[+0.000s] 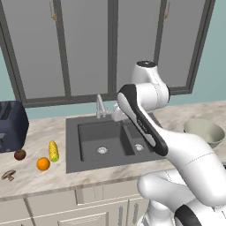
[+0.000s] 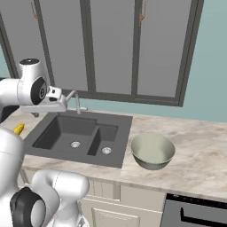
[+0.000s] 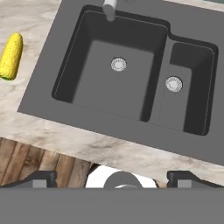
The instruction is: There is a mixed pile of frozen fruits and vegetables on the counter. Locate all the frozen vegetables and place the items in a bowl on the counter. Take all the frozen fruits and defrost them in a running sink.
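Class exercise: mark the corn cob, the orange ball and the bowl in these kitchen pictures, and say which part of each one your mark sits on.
corn cob (image 1: 53,151): left base view, middle of the yellow cob.
orange ball (image 1: 43,163): left base view, centre of the ball.
bowl (image 2: 152,162): right base view, outer wall below the near rim.

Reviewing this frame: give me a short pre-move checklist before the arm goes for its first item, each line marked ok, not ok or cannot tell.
1. Tool open and holding nothing: ok.
2. All four foods on the counter left of the sink: corn cob, orange ball, dark brown fruit, mushroom: ok.
3. Bowl upright, nothing in it, right of the sink: ok.
4. Sink basins free of items: ok.
5. Water running from the faucet: not ok, no stream visible.
6. Tool positioned over the foods: not ok, it looks down at the sink.
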Controlling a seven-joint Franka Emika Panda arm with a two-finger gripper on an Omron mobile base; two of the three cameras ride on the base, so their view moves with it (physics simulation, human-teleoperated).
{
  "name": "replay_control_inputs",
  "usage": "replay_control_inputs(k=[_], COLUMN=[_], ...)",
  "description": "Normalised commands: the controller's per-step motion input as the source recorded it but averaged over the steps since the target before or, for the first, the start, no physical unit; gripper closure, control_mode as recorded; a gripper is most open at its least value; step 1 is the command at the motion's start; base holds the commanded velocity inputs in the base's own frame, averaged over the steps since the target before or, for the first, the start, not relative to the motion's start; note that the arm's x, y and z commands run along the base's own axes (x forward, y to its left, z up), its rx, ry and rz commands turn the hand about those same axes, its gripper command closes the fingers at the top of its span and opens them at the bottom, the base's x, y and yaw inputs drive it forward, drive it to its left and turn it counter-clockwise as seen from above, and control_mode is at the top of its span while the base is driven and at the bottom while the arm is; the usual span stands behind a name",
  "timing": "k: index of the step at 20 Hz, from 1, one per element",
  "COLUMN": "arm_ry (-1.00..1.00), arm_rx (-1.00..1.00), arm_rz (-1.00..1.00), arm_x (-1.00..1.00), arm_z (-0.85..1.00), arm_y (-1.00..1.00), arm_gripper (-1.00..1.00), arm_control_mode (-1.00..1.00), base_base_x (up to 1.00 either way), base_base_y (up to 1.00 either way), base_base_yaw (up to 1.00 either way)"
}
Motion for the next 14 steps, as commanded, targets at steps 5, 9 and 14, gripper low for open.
replay_control_inputs(k=[5,9,14], arm_ry=[0.01,0.01,0.02], arm_rx=[0.00,0.00,0.00], arm_rz=[0.01,0.02,0.01], arm_x=[-0.06,-0.06,0.00], arm_z=[-0.12,-0.13,-0.15], arm_y=[0.33,0.36,0.38], arm_gripper=[-1.00,-1.00,-1.00], arm_control_mode=[-1.00,-1.00,-1.00], base_base_x=[0.00,0.00,0.00], base_base_y=[0.00,0.00,0.00], base_base_yaw=[0.00,0.00,0.00])
